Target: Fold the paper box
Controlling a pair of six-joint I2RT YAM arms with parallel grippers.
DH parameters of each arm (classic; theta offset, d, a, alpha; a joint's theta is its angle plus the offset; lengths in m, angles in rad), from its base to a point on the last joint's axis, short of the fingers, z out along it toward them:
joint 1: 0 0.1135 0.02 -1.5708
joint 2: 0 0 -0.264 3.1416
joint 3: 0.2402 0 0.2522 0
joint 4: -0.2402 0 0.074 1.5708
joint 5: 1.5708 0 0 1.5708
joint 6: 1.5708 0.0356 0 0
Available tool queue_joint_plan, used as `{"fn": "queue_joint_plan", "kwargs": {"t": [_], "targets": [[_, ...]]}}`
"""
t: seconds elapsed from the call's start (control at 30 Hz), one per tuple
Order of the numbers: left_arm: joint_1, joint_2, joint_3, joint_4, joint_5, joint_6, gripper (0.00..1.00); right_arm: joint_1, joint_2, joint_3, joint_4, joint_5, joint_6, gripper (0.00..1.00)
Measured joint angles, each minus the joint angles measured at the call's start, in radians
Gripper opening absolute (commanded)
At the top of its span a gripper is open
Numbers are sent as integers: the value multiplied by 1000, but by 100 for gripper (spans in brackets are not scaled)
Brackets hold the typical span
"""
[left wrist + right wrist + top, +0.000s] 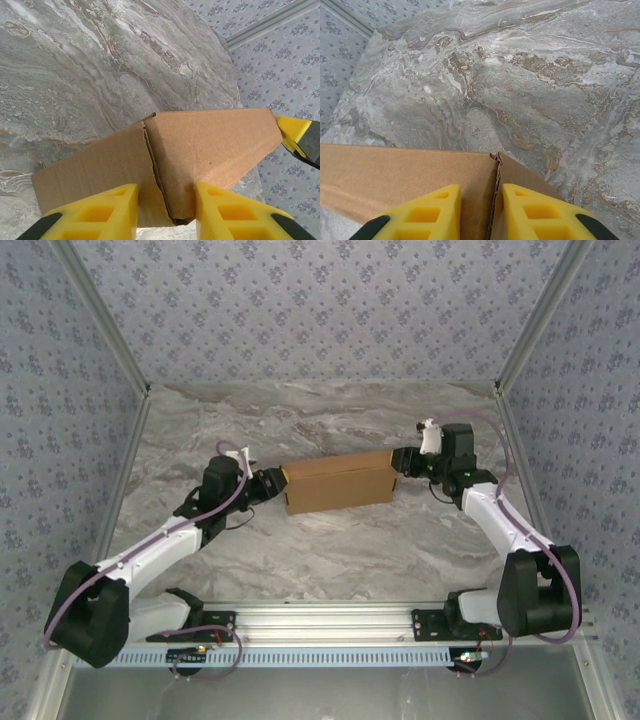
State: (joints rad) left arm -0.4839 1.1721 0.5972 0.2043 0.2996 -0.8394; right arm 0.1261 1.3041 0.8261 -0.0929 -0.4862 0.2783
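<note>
The paper box [338, 482] is a closed, shallow brown cardboard box lying across the middle of the marble table. My left gripper [275, 483] meets its left end. In the left wrist view the box [210, 145] has an end corner with a split seam between the yellow fingers [100, 212], and the gripper [165, 212] is part open at it. My right gripper [400, 462] is at the right end. In the right wrist view this gripper [481, 215] straddles the box [395, 175] at its corner seam, with cardboard filling the narrow gap. The right gripper's yellow fingertip [292, 132] shows at the box's far end.
The marble tabletop [320, 550] is bounded by patterned walls with metal posts [530, 330] at the back corners. An aluminium rail [330, 620] carrying both arm bases runs along the near edge.
</note>
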Motion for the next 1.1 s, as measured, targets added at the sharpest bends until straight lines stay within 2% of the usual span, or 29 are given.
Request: {"fn": "queue_joint_plan", "kwargs": {"t": [0.33, 0.47, 0.6, 0.8, 1.1], "targets": [[0, 26, 45, -59, -9, 5, 50, -10, 9, 52, -93, -7, 34, 51], [0, 34, 64, -87, -13, 12, 53, -11, 24, 85, -153, -8, 31, 56], [0, 40, 68, -93, -11, 12, 53, -13, 32, 89, -165, -21, 32, 56], [0, 60, 75, -75, 27, 13, 48, -21, 32, 73, -141, -67, 41, 48], [-5, 35, 21, -3, 49, 36, 45, -33, -77, -34, -99, -113, 43, 42]]}}
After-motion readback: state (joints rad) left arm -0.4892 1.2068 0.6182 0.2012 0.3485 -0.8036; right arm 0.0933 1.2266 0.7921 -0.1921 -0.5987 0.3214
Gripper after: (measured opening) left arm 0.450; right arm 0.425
